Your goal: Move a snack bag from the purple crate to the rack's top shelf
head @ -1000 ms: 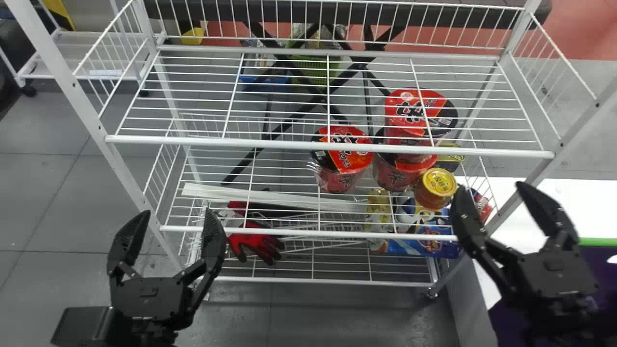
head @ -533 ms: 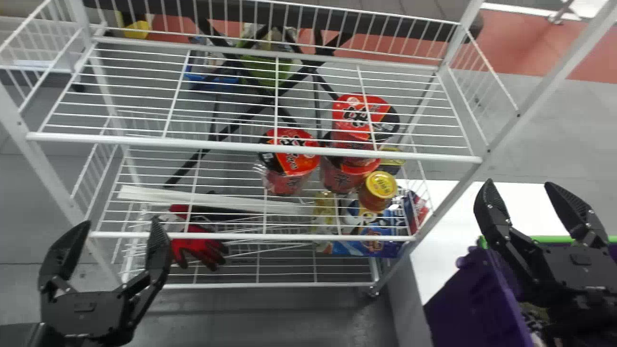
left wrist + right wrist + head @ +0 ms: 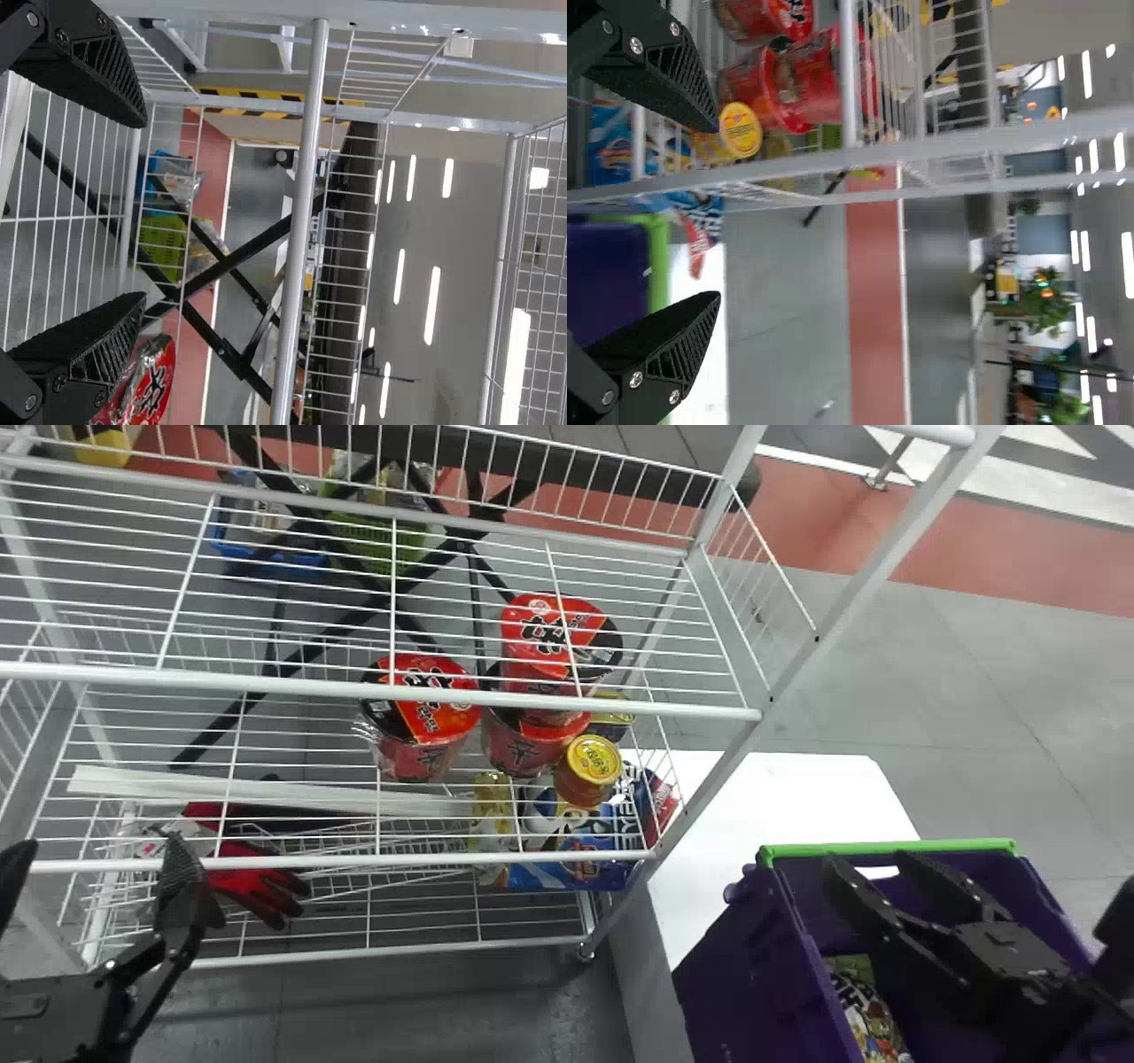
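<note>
while l fingers [image 3: 182, 886] gape nr rack [image 3: 673, 709], r fingers [image 3: 856, 889] hang apart over crate [image 3: 753, 957]

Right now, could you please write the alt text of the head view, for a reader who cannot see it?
The open right gripper hangs over a purple crate with a snack bag inside. To the left stands a white wire rack, with red cups on a lower shelf; the open left gripper is at the lower left.

From here I see smooth coated metal on the rack [image 3: 310, 685], matt plastic on the purple crate [image 3: 753, 974], glossy cup lids [image 3: 434, 717], a cloth glove [image 3: 257, 890].
</note>
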